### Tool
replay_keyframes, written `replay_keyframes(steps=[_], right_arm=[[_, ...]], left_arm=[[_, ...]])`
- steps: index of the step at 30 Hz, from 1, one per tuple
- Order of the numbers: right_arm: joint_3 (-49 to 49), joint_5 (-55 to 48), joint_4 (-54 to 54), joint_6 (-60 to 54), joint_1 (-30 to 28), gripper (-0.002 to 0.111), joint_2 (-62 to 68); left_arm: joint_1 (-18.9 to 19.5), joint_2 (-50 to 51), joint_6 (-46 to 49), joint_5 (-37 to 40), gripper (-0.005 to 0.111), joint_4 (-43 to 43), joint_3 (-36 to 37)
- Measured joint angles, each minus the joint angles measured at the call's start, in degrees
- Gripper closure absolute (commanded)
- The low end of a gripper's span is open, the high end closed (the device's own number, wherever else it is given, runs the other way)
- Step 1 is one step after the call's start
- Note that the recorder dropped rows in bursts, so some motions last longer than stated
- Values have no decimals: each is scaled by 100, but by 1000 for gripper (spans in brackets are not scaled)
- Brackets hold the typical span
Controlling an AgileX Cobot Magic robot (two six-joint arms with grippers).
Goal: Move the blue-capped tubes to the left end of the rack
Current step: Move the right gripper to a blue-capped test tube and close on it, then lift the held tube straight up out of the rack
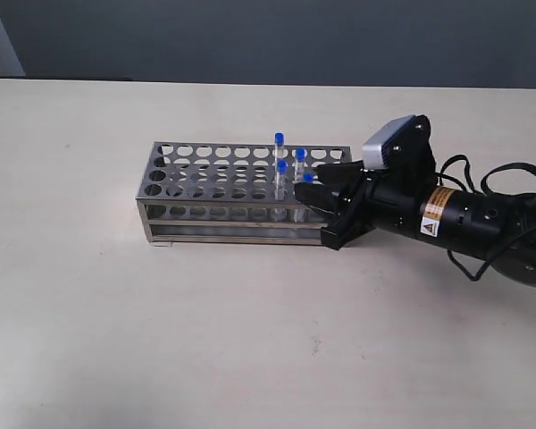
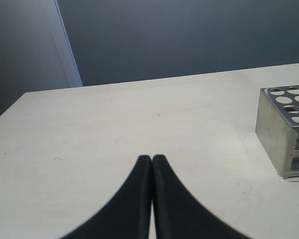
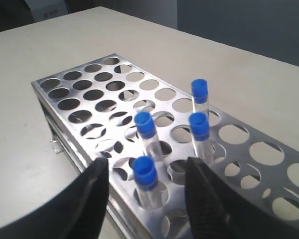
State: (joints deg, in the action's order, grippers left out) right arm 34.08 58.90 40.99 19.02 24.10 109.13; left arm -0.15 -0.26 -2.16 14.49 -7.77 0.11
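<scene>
Pick step, I judge — right tool wide apart astride nearest blue-capped tube, holding nothing. Next I'd close, lift straight from the rack. Left tool pinched together, empty.

1. We see the rack's left and middle holes free from above.
2. Four tubes crowd its right end.
3. Our right gripper straddles the nearest tube, jaws apart, with the other three close behind.

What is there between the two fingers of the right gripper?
One blue-capped tube, standing in the rack, lies between the open fingers and touches neither. The right wrist view shows it.
</scene>
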Motion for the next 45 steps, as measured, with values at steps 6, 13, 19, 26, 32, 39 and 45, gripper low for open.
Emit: replay_keyframes(steps=[6,13,19,26,32,39,45], right_arm=[[255,-20,-100,-107,0,61,235],[435,-32,-37,-107,0,67,536],[435,4,82,-115,11,109,536],[448,-16,200,-103,11,109,508],[448,-444,284,-103,11,109,33],[438,-819,439,-56,32,109,-679],[616,-899,377,180,60,109,-1178]], left_arm=[[0,0,0,0,106,0,0],[0,0,0,0,106,0,0],[0,0,0,0,106,0,0],[0,0,0,0,106,0,0],[0,0,0,0,106,0,0],[0,0,0,0,106,0,0],[0,0,0,0,106,0,0]])
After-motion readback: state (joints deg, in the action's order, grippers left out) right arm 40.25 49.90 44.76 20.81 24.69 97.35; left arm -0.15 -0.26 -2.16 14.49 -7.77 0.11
